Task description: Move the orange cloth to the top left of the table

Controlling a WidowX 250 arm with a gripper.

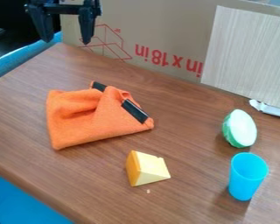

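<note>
The black gripper (66, 38) hangs at the upper left, above the table's far left corner, its two fingers spread apart with nothing between them. Below it and apart from it lies the orange cloth (87, 120), bunched and folded on the left half of the wooden table (183, 192). Two black strips cross the cloth's upper right side.
A yellow cheese-like wedge (146, 168) sits nearer the front, below the cloth. On the right stand a blue cup (247, 176) and a green and white rounded piece (240, 128). A cardboard panel (160, 26) and a pale board (247, 57) line the back edge.
</note>
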